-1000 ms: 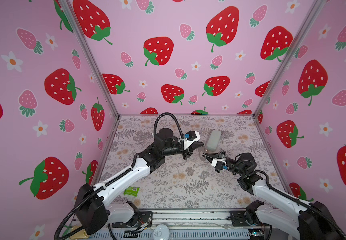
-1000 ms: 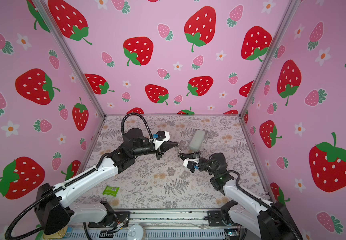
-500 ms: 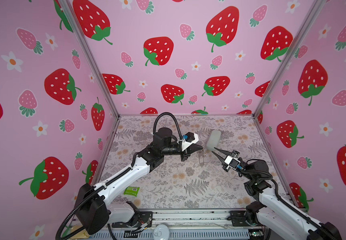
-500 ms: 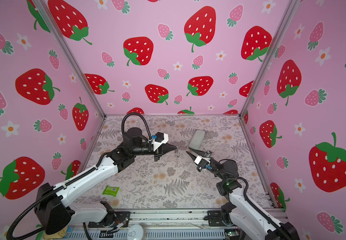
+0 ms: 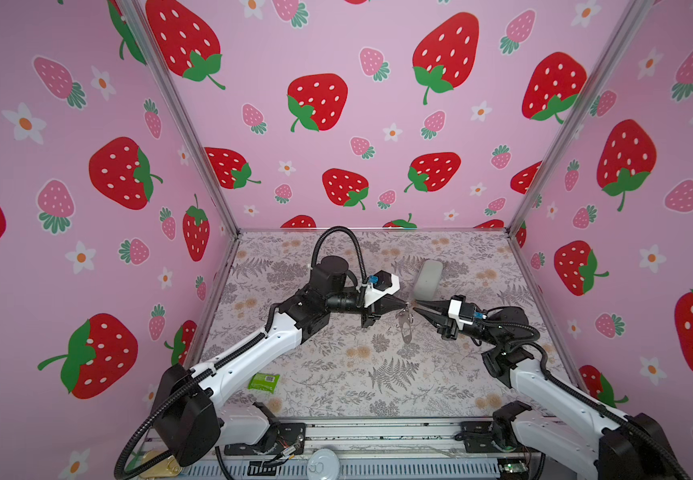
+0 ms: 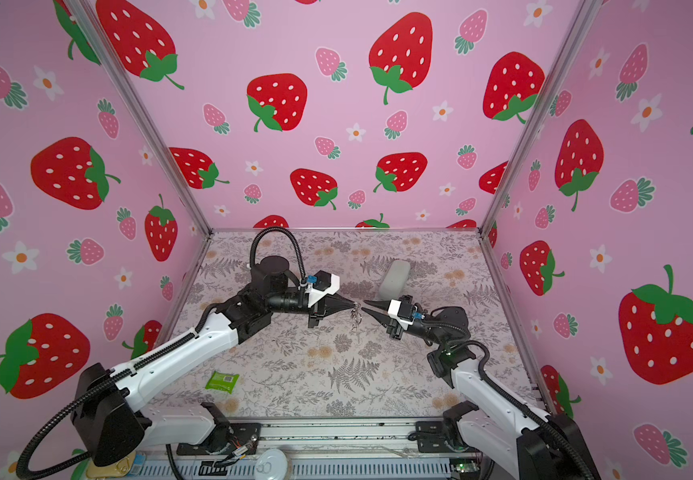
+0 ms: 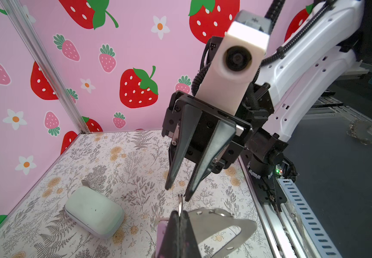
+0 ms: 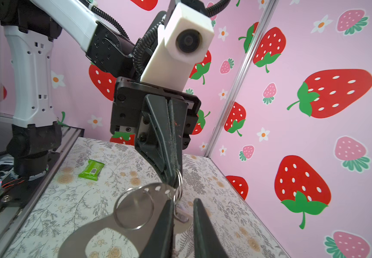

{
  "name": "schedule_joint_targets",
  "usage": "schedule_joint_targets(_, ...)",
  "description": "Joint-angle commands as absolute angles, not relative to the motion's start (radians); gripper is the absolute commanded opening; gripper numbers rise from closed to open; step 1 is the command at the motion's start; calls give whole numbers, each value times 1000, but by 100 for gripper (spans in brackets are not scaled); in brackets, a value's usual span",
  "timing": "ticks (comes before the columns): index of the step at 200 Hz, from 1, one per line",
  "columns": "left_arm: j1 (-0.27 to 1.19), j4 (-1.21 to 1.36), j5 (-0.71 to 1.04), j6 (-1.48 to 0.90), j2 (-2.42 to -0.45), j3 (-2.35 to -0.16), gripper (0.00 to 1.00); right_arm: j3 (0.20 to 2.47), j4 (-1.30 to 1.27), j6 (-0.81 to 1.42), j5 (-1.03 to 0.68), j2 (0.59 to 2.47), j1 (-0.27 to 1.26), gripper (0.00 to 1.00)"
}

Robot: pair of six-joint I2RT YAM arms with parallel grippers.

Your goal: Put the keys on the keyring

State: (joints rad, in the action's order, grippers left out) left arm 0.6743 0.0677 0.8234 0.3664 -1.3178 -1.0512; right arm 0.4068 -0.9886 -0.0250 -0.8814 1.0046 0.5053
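So the keyring (image 8: 101, 224), that flat grey oval loop, is up in the air over the middle of the floral mat (image 5: 336, 374), dangling from a small split ring (image 7: 180, 204) at its top edge. The left gripper (image 5: 404, 306) is pinched tight on that little ring, and nothing else holds the loop up. There's also a bigger wire ring (image 8: 115, 208) lying against the strap, next to a row of small holes. The key (image 7: 161, 232) is mostly hidden tbh: just a lilac-pink edge right against the left fingers, and I can't tell what it's hooked to. The right gripper (image 7: 178, 193) faces the left one tip to tip, fingers a little apart with nothing between them, tips just beside the split ring. Behind both, a pale grey-green case (image 5: 428, 278) lies on the mat. A green packet (image 5: 263, 381) sits well apart, near the front by the left arm.
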Motion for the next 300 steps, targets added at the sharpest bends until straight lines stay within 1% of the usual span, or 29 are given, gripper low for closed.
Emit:
schedule_joint_targets(1,677,57,852,411,-1319,-1110,0,440,-1037,37,-946,1020,502,18)
schedule_joint_targets(29,685,71,841,422,-1316,-1105,0,461,-1023,55,-977,1054,503,15)
schedule_joint_targets(60,695,36,831,457,-1317,-1108,0,466,-1037,69,-973,1068,503,14)
schedule_joint_targets(96,699,18,807,485,-1304,-1103,0,476,-1005,53,-976,1072,504,0)
schedule_joint_targets(119,709,-103,754,562,-1304,-1138,0,488,-959,28,-964,1061,503,0)
schedule_joint_targets(123,711,-126,745,576,-1305,-1147,4,494,-938,19,-965,1060,503,0)
schedule_joint_targets(125,712,-137,739,581,-1305,-1151,10,497,-927,15,-965,1061,503,0)
schedule_joint_targets(128,714,-151,728,586,-1305,-1157,15,503,-911,7,-966,1060,503,0)
schedule_joint_targets(137,719,-193,694,610,-1305,-1176,27,516,-862,-18,-967,1058,503,0)
schedule_joint_targets(144,724,-232,667,633,-1307,-1195,33,525,-814,-45,-966,1054,504,0)
schedule_joint_targets(149,729,-264,643,651,-1311,-1210,34,528,-788,-63,-963,1049,505,0)
schedule_joint_targets(175,744,-426,562,737,-1341,-1303,34,556,-644,-153,-930,1034,509,0)
schedule_joint_targets(198,751,-477,528,768,-1353,-1336,34,596,-512,-236,-906,1041,518,0)
schedule_joint_targets(225,761,-499,462,785,-1360,-1350,34,603,-494,-253,-889,1042,522,0)
schedule_joint_targets(239,777,-524,428,802,-1378,-1372,30,612,-483,-255,-890,1052,524,0)
schedule_joint_targets(266,803,-537,367,823,-1422,-1411,27,627,-452,-280,-887,1065,535,0)
schedule_joint_targets(300,816,-549,348,833,-1456,-1442,20,629,-446,-284,-880,1069,537,0)
